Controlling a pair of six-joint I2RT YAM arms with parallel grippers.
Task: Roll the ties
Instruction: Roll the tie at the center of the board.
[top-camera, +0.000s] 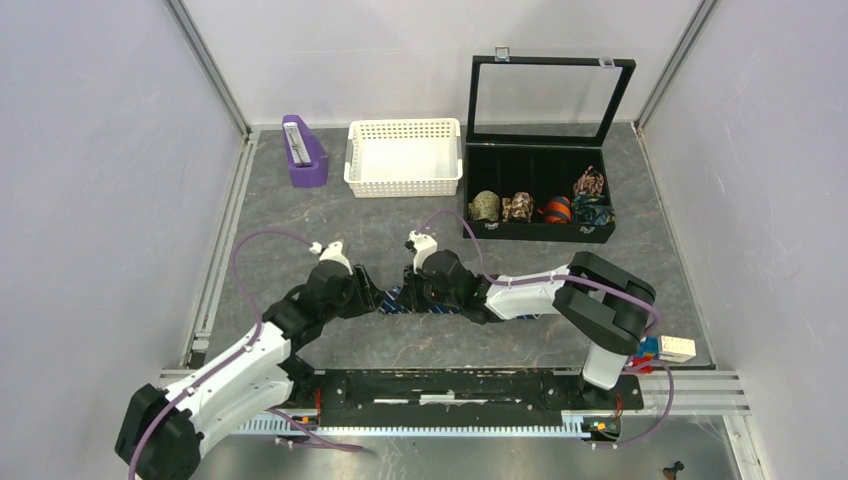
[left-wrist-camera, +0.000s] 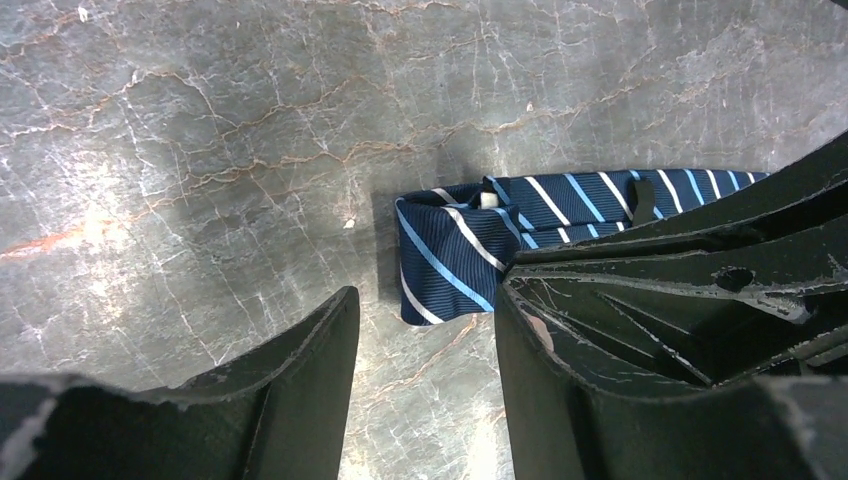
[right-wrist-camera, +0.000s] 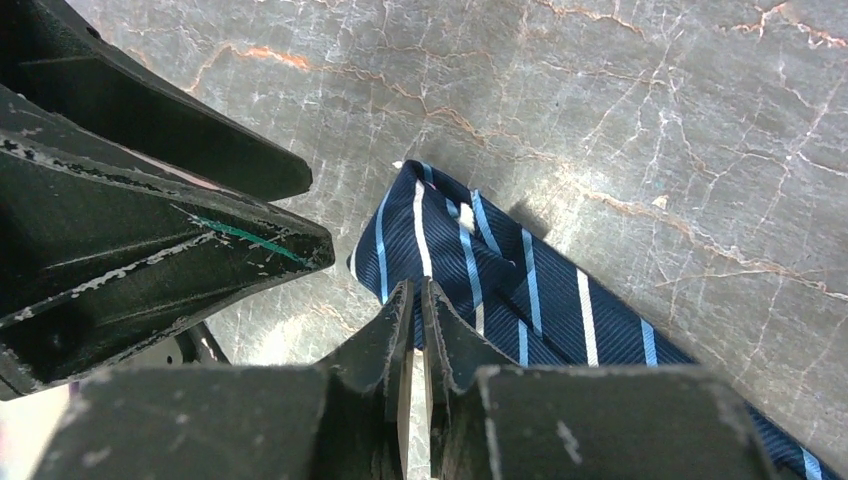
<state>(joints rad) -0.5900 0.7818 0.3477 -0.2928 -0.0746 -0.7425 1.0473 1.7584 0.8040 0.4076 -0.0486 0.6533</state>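
Right wrist view: right gripper (right-wrist-camera: 418, 292) pinches the soft, limp tie (right-wrist-camera: 505, 270); left gripper (left-wrist-camera: 425, 305) stands released. Grip at the folded end.

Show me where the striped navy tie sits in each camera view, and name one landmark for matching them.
Top external: tie just below picture centre, only a short piece showing.
Left wrist: tie right of centre, running to the right edge.
Right wrist: tie at centre, running to the lower right.
Shared landmark: its folded end.
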